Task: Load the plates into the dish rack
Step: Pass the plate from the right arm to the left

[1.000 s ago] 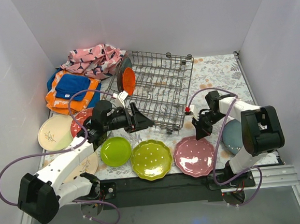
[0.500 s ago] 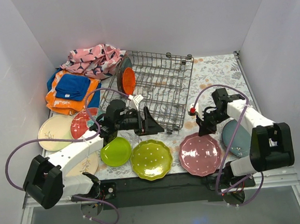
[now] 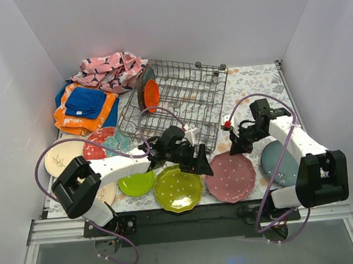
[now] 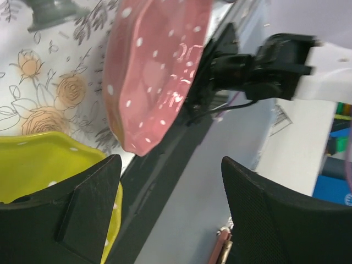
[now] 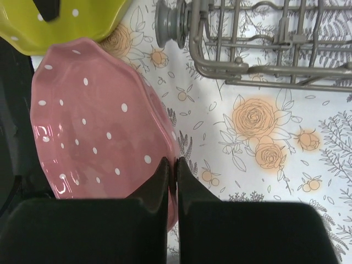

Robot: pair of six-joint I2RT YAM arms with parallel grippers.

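Pink, white-dotted ceramic plate (image 3: 231, 176) is held tipped up lower centre-right over the floral worktop (image 3: 252, 83), below the dark grey wire dish rack (image 3: 180, 104). Left pincer (image 3: 204, 163), spread wide, faces its left rim from just beside. Right pincer (image 3: 236, 148), pressed shut, tips at its upper rim.

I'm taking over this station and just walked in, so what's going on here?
Two arms are loading plates into the dish rack. The right gripper appears shut on the rim of the pink dotted plate, tipping it up in front of the rack. The left gripper hangs open by that plate's other side, over the lime green dotted plate, holding nothing. An orange plate stands in the rack.
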